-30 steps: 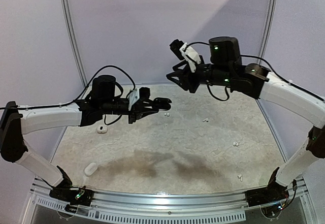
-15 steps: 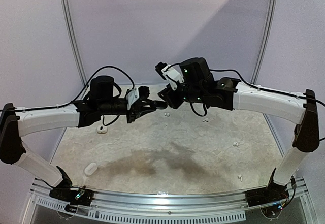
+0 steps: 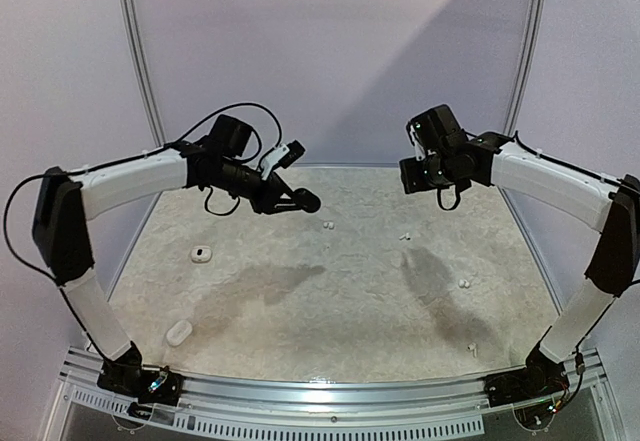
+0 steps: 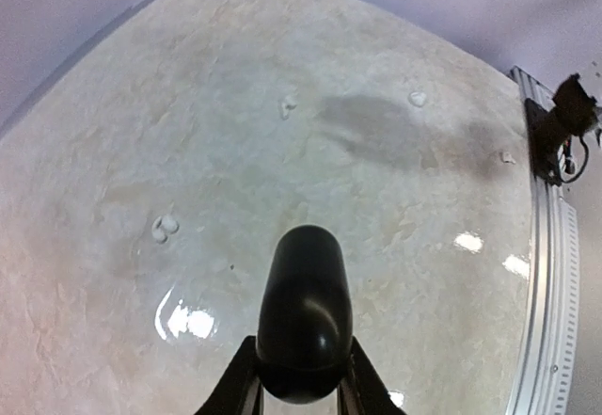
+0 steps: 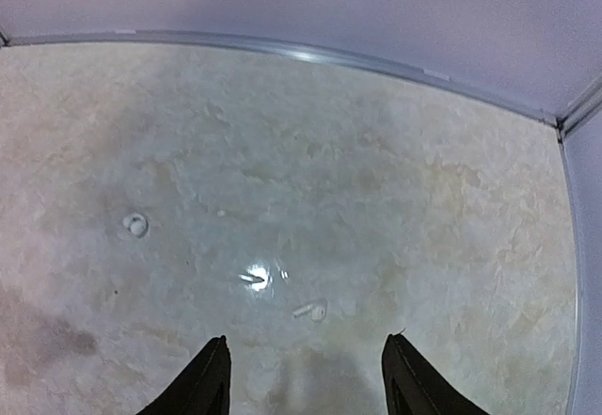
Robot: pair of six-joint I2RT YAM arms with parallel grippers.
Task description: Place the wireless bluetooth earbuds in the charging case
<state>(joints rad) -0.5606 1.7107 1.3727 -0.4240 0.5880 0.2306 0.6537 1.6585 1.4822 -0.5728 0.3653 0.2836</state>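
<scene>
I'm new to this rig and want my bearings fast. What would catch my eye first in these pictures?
First, the black case clamped in the left gripper, held high near the middle of the pale table. Opposite it, the right gripper hangs open and empty. Tiny white earbuds lie scattered on the table below, with two white cases near its left edge.

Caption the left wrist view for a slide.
Left gripper clamps a glossy black oval charging case above the pale stone-look table, small white earbuds scattered below.
</scene>
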